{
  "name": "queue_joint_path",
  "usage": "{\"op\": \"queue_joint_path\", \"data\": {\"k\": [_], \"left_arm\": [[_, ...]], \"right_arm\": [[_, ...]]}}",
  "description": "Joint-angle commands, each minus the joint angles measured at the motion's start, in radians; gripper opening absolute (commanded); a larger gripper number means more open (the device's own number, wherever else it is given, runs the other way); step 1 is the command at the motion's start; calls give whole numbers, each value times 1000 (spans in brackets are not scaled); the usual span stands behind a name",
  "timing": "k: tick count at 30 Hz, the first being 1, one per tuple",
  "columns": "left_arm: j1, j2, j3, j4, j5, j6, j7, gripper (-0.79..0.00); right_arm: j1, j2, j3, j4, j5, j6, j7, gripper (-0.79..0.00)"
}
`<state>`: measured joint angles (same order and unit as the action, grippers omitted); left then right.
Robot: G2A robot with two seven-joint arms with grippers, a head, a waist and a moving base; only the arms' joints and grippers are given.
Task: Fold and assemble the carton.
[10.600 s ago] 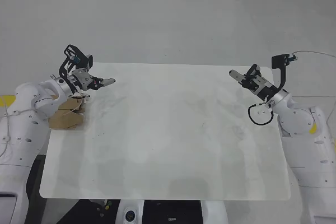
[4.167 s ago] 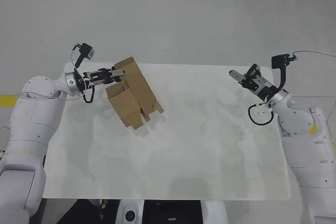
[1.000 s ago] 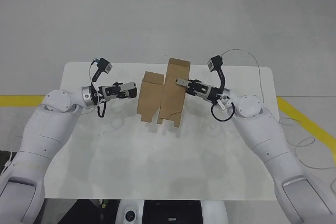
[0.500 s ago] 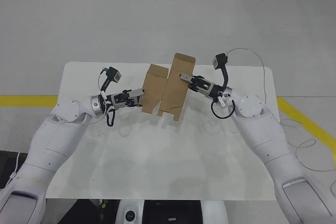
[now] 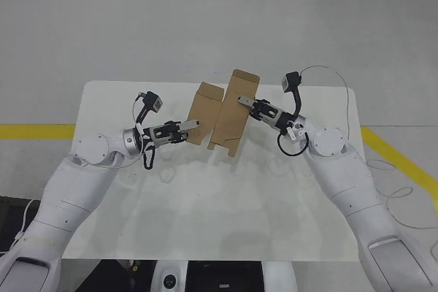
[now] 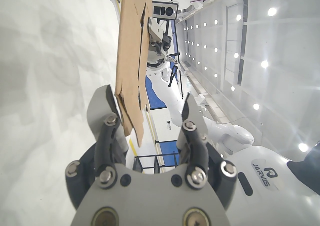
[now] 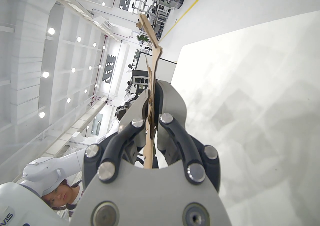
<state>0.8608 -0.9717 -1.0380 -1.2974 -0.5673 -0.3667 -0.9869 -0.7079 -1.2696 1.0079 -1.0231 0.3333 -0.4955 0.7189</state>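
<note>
A flat, unfolded brown carton [image 5: 223, 117] hangs in the air above the far middle of the white table [image 5: 219, 212]. My right gripper [image 5: 242, 101] is shut on the carton's right edge; in the right wrist view the cardboard [image 7: 151, 79] is pinched edge-on between the right gripper's [image 7: 151, 96] fingers. My left gripper [image 5: 193, 125] is open at the carton's lower left corner. In the left wrist view the carton's corner [image 6: 131, 62] lies against one finger [image 6: 110, 102] of the left gripper [image 6: 147, 103], and the other finger stands apart from it.
The white table's near half [image 5: 219, 219] lies below both arms. A yellow floor line [image 5: 29, 131] runs past the table on both sides.
The right gripper has moved in toward the table's middle and closed on the carton. The left arm has moved in toward the carton's lower left corner with its fingers open.
</note>
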Motion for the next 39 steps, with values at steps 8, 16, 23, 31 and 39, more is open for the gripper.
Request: {"op": "queue_joint_path", "data": {"k": [8,16,23,31,39], "left_arm": [[0,-8,-6,4,16,10,-6,-785],[-10,-10,-29,9,15,21,-25,-785],[-78,-8,-46,91,5,37,-198,-785],[-174,-13,-34,219,-19,-9,-458,-785],[-183,4,-8,149,9,49,-515,-785]], "right_arm": [[-15,0,14,-13,-17,0,-3,-785],[-19,3,41,-17,-26,-1,-2,0],[-44,28,107,-27,-16,-24,116,0],[-42,61,182,-16,25,-35,338,0],[-24,83,202,7,69,-40,566,0]]}}
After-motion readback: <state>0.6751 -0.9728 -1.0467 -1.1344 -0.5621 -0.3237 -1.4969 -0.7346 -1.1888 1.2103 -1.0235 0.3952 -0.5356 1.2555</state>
